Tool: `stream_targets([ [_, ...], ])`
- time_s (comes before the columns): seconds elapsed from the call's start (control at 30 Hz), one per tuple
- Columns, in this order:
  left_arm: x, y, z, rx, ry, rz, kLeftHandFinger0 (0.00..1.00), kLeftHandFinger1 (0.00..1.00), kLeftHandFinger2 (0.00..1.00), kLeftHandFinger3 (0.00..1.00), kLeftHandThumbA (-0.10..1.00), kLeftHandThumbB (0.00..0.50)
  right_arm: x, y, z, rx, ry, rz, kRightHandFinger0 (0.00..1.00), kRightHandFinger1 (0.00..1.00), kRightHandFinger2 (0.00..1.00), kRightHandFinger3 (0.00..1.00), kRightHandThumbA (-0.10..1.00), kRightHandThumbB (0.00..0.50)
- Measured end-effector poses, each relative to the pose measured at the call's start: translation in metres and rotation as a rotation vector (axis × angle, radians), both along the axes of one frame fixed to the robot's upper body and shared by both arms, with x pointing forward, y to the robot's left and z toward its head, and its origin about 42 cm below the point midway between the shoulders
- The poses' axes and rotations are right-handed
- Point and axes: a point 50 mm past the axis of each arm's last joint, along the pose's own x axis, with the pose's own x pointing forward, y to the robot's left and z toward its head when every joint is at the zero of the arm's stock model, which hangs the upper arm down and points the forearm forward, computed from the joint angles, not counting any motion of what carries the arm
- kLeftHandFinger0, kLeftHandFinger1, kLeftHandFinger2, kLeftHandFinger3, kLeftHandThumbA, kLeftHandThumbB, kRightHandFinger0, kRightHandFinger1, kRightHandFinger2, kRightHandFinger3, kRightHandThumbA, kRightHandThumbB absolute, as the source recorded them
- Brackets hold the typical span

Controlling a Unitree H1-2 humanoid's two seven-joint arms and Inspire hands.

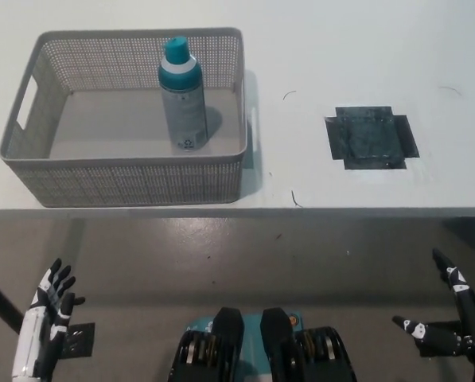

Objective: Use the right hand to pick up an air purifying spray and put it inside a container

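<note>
A teal-capped spray can (183,97) stands upright inside the grey basket (126,179) on the white surface (340,56). The black right hand (444,322) and white left hand (44,322) hang low, fingers spread, holding nothing. Best leave the can undisturbed.

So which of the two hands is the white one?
The left hand, low at the picture's left; the right hand, at lower right, is black.

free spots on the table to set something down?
Bare tabletop between the basket and the dark patch, and behind the patch. Inside the basket, the floor left of the spray is free; right of it is tight. Both hands hang below the edge.
</note>
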Motion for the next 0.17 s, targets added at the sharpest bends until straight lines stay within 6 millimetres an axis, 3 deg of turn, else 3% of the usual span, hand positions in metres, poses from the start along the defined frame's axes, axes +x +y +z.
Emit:
stream_targets([
  [0.17,0.0062,0.0000,0.0044,0.001,-0.017,0.000,0.82,0.97,1.00,1.00,0.90,0.311,0.0068,0.0042,0.0036,0.010,-0.016,0.009,1.00,1.00,1.00,1.00,1.00,0.363],
])
